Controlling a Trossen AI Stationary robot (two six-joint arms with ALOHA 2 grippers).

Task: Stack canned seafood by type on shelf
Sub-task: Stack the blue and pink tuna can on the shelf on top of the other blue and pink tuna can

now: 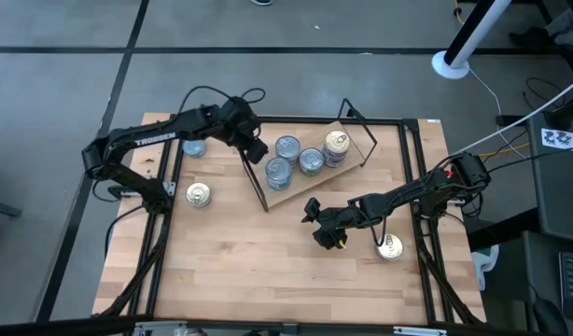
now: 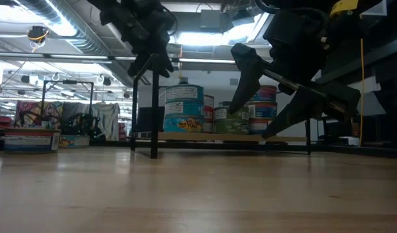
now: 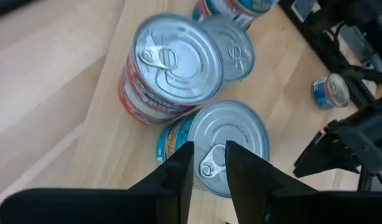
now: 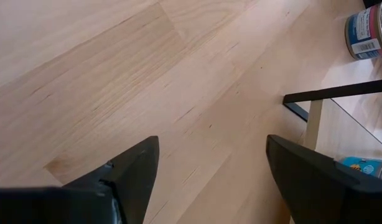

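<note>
The shelf, a light plank on black wire legs, stands slantwise at the table's middle. Several tins stand on it in short stacks: a blue-labelled stack, a red-labelled stack, others and a gold-topped one. My left gripper hovers just above the blue-labelled stack's pull-ring lid, fingers a little apart, holding nothing; the low view shows it above the tins. My right gripper hangs wide open over bare table by the shelf's near side.
Loose tins stand on the table: a blue one under the left arm, a gold-topped one near the left edge, another beside the right arm. Bare wood lies toward the near edge. A black frame borders the table.
</note>
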